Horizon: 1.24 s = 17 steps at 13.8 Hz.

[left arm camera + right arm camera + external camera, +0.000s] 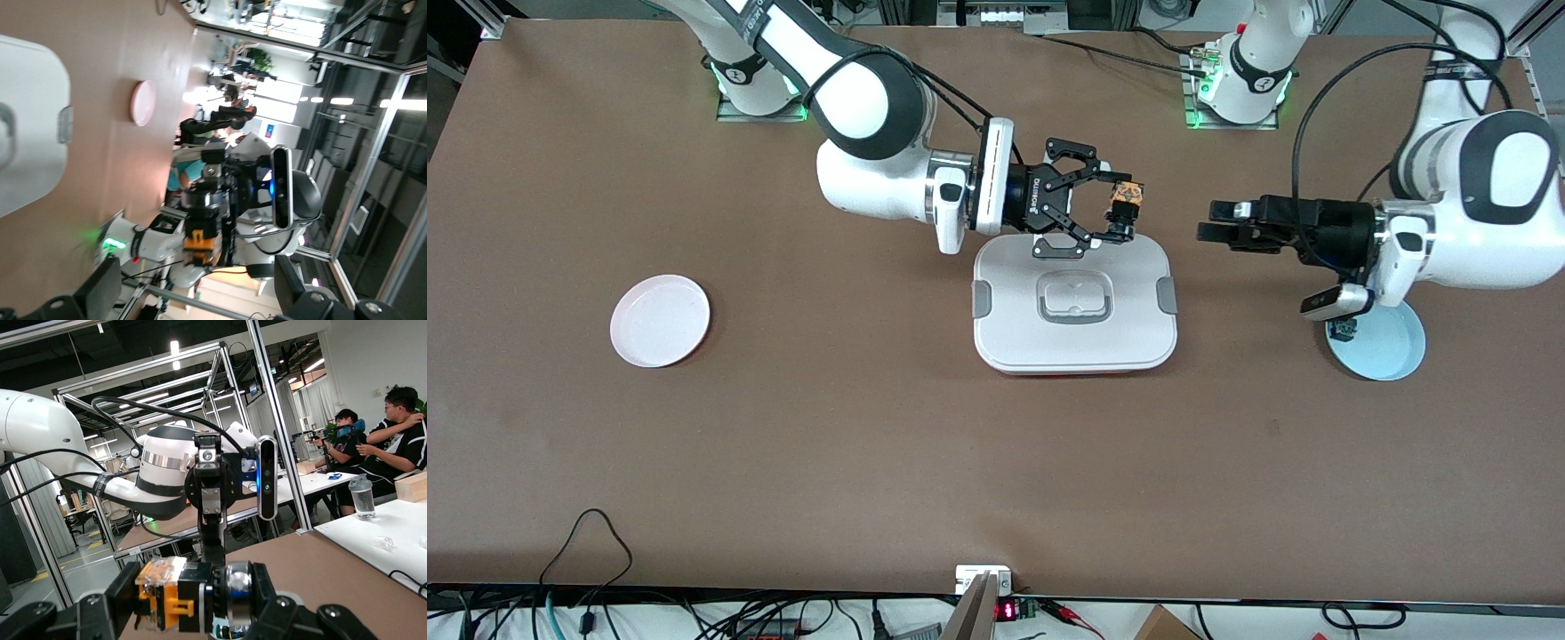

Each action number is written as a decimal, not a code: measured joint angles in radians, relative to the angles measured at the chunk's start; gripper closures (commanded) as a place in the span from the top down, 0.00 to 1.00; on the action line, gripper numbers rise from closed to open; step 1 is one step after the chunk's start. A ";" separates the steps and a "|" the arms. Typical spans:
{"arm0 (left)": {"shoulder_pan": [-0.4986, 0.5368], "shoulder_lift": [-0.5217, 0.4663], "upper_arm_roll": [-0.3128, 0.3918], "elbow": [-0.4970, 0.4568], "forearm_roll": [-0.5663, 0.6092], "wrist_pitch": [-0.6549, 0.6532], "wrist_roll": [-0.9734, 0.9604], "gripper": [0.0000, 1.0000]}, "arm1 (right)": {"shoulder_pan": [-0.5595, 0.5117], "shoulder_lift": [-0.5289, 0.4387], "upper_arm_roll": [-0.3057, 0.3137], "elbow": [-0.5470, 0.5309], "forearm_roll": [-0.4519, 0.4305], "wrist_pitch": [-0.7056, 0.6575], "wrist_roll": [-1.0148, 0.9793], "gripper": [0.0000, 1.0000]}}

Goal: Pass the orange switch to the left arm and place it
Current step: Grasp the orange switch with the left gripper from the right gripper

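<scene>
1. Nearest the front camera among the table's things is the box (1075, 307), white with grey side latches and a recessed handle in its lid, lying at the middle of the table.
2. Toward the right arm's end of the table lies a white plate (660, 320); toward the left arm's end lies a pale blue plate (1380, 342), with a small dark component (1343, 331) on it, partly under the left arm's wrist camera.
3. Right gripper (1119, 213) is up in the air over the box's edge nearest the robots' bases, reaching toward the left arm; its fingers are clamped on the orange switch (1126, 203), which sits right at the fingertips.
4. In the right wrist view the orange switch (168, 593) is pinched between the two fingers.
5. Left gripper (1213, 222) hangs above bare table between the box and the pale blue plate, pointing at the switch but apart from it, its fingers parted with nothing between them.
</scene>
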 measured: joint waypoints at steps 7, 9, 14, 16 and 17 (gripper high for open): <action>-0.010 0.002 -0.102 -0.058 -0.076 0.100 0.114 0.62 | 0.000 0.000 0.000 0.000 0.000 -0.001 -0.002 0.10; -0.010 0.002 -0.117 -0.058 -0.081 0.100 0.117 0.44 | 0.000 0.000 0.000 0.000 0.000 -0.001 -0.002 0.10; -0.005 0.003 -0.129 -0.061 -0.086 0.100 0.119 0.21 | 0.000 0.000 0.000 0.006 0.004 -0.002 -0.009 0.10; -0.004 0.003 -0.128 -0.061 -0.087 0.097 0.119 0.21 | 0.001 0.000 0.000 0.006 0.004 -0.004 -0.012 0.13; -0.003 0.003 -0.129 -0.061 -0.087 0.095 0.119 0.21 | 0.001 0.000 0.000 0.006 0.004 -0.005 -0.012 0.18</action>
